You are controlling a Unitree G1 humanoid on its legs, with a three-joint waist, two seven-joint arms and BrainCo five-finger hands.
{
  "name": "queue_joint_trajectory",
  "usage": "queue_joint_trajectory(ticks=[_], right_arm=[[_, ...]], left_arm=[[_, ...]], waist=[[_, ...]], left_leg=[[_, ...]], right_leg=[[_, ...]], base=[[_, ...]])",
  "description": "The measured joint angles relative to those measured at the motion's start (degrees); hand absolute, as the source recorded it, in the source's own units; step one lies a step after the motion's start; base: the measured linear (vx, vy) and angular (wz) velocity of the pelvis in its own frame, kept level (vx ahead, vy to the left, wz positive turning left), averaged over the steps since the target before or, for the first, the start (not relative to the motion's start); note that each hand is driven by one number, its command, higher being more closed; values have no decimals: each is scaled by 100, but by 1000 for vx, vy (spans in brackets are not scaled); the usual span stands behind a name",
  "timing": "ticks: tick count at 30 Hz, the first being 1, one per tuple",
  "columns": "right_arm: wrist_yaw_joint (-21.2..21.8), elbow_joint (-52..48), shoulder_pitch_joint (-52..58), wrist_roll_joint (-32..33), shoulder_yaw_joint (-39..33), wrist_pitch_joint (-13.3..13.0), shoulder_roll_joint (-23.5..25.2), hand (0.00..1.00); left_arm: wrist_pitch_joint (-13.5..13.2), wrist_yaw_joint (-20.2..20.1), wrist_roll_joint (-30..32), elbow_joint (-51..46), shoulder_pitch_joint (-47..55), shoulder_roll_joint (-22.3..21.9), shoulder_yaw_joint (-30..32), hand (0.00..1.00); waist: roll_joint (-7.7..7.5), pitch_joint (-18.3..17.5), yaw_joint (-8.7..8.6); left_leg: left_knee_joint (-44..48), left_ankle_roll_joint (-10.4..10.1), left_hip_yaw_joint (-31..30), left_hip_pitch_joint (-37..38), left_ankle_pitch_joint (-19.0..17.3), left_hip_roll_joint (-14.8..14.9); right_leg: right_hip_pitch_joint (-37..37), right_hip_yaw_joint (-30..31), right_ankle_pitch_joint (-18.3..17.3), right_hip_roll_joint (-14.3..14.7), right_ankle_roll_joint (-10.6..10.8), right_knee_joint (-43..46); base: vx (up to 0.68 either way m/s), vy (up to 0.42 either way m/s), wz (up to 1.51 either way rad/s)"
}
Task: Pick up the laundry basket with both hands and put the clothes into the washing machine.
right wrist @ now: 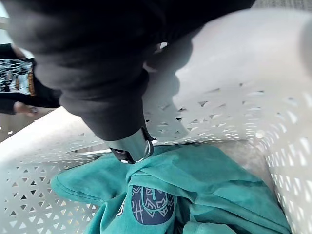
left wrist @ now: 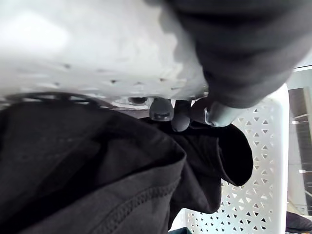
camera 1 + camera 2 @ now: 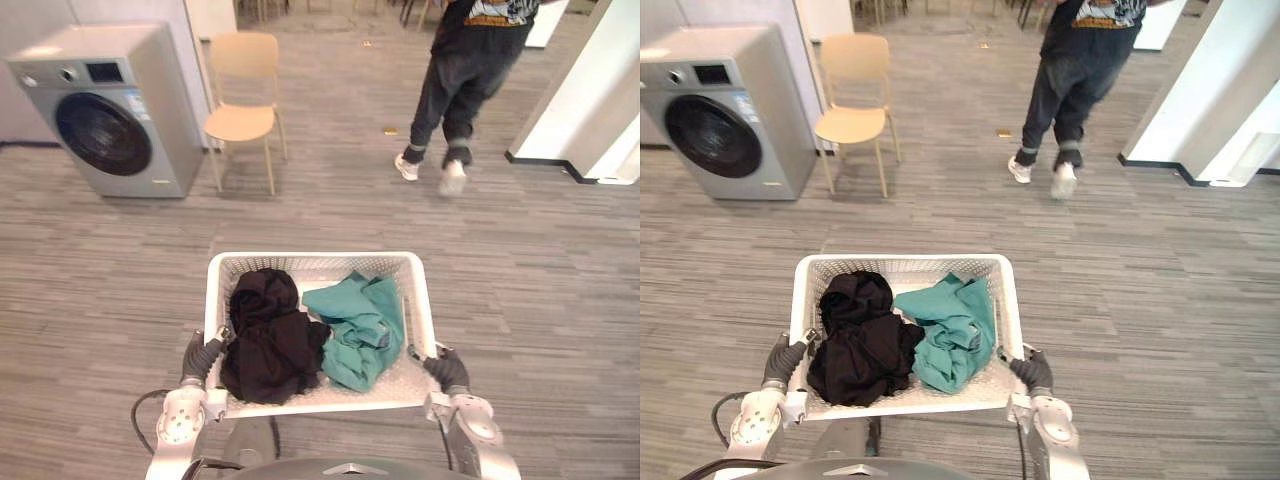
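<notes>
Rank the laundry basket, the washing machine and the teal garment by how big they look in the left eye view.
1. The laundry basket and the washing machine look about alike. The basket is nearer the camera, so I won't rank them.
2. The teal garment is clearly smallest.

A grey wood-grain plank floor (image 3: 110,250) runs across the room. 1 pale wooden chair (image 3: 243,100) stands at upper left-centre, near a white wall (image 3: 130,10). At upper right rises a white pillar (image 3: 580,90) with dark skirting (image 3: 540,162).
</notes>
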Motion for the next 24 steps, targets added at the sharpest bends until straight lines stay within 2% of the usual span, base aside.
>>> queue_joint_trajectory(ticks=[1,2,3,4,5,6,7,8,9,10,11,13,14,15,16,17,18,19,20,21,23,24], right_arm=[[3,138,-70,-8,-3,1,120,100],[8,147,0,-9,-2,-40,146,100],[32,239,59,-10,4,-68,145,100],[31,340,98,-11,-12,-25,297,100],[31,337,122,-11,-15,-23,330,100],[32,260,172,-11,-17,-24,354,100],[50,196,211,-10,-17,-37,355,100],[54,131,232,-8,-18,-36,359,100],[58,-78,280,-3,-22,-34,365,100],[59,-294,342,6,-33,-36,370,100],[59,-409,383,8,-54,-36,371,100],[56,-580,495,20,-100,-57,390,100],[55,-704,607,18,-92,-50,380,100],[54,-745,676,18,-93,-38,351,100],[53,-782,805,18,-91,-6,336,100],[40,-864,956,24,-107,0,320,100],[41,-911,1016,34,-108,-5,227,100],[42,-1046,956,35,-112,35,89,100],[42,-1115,956,35,-114,56,39,100],[34,-1121,921,38,-133,72,-20,100],[24,-1098,926,42,-129,100,19,100],[24,-1095,911,42,-123,101,26,100]], left_arm=[[2,8,-1,29,33,99,-18,100],[6,12,-6,35,84,145,-48,100],[6,15,-9,2,149,205,-75,100],[51,27,-7,13,140,329,-67,100],[74,26,-7,10,152,357,-67,100],[92,31,-7,-50,172,366,-68,100],[93,25,-7,-175,180,369,-76,100],[93,18,-2,-269,180,370,-80,100],[91,10,2,-448,180,376,-81,100],[89,9,1,-546,157,381,-91,100],[87,8,1,-563,105,387,-109,100],[82,-6,0,-572,-7,410,-140,100],[86,-14,1,-570,1,416,-150,100],[90,-16,1,-551,13,403,-183,100],[95,-31,3,-543,120,374,-228,100],[95,-42,7,-527,172,323,-293,100],[92,-42,7,-529,214,236,-308,100],[101,-52,7,-527,230,109,-300,100],[103,-59,7,-526,247,67,-297,100],[103,-54,4,-522,250,-2,-293,100],[103,-68,2,-467,261,23,-291,100],[102,-84,-17,-433,261,25,-278,100]], waist=[[-115,103,57],[-218,119,39],[-392,139,36],[-510,162,-117],[-498,172,-151],[-365,259,-154],[-216,331,-157],[-157,356,-165],[-30,414,-222],[54,389,-322],[69,390,-346],[-15,317,-357],[-66,247,-387],[-14,208,-417],[89,48,-464],[256,-113,-562],[412,-157,-537],[612,-141,-459],[643,-131,-403],[741,-33,-305],[646,28,-249],[566,39,-201]], left_leg=[[569,3,95,-110,-322,-54],[395,2,119,99,-371,-215],[141,97,278,574,-751,-337],[173,177,258,853,-979,-494],[181,202,235,1011,-1079,-507],[4,151,210,1458,-1236,-449],[-252,105,203,1862,-1320,-366],[-382,78,202,2038,-1357,-329],[-576,10,172,2320,-1440,-246],[-659,-55,73,2472,-1550,-168],[-686,-90,11,2551,-1612,-151],[-737,-282,-127,2844,-1927,-114],[-741,-383,-242,3086,-2223,-71],[-790,-431,-320,3269,-2357,41],[-907,-456,-390,3579,-2414,232],[-42,-389,-681,3336,-2336,530],[1012,-366,-877,2845,-2031,724],[2430,-458,-1100,2166,-1033,950],[3037,-534,-1179,1849,-545,1024],[4261,-588,-1262,1264,-388,1058],[4754,-414,-1044,664,-602,983],[4543,-364,-793,391,-799,944]], right_leg=[[-255,237,62,-87,107,923],[-630,245,209,-218,518,2073],[-1229,364,921,-540,1147,3616],[-1611,512,1232,-738,1196,4705],[-1800,447,1197,-784,1112,5054],[-2104,291,1011,-778,818,5425],[-2445,102,729,-749,608,5459],[-2630,10,618,-736,576,5343],[-2970,-219,457,-724,528,4775],[-3163,-512,443,-780,491,3727],[-3196,-639,488,-819,468,3075],[-3121,-824,973,-881,421,819],[-3113,-749,1113,-905,391,504],[-3103,-706,1300,-861,335,776],[-3066,-745,1321,-673,294,1140],[-3016,-964,972,-525,236,1604],[-2916,-1080,738,-403,138,1727],[-2710,-1113,477,-127,10,1745],[-2617,-1101,387,-30,-56,1732],[-2134,-1097,186,164,-217,1591],[-1417,-1081,-3,275,-231,1174],[-1059,-1071,-26,305,-211,866]], base=[[684,248,-28],[460,241,-40],[456,152,3],[495,118,16],[553,85,12],[434,49,-13],[514,35,-19],[578,-5,-5],[542,-67,19],[450,-96,32],[361,-111,44],[542,-247,47],[656,-334,53],[511,-266,56],[551,-261,72],[699,-360,55],[831,-428,22],[673,-365,-24],[778,-296,-39],[631,-201,-29],[676,-201,-7],[688,-185,-7]])
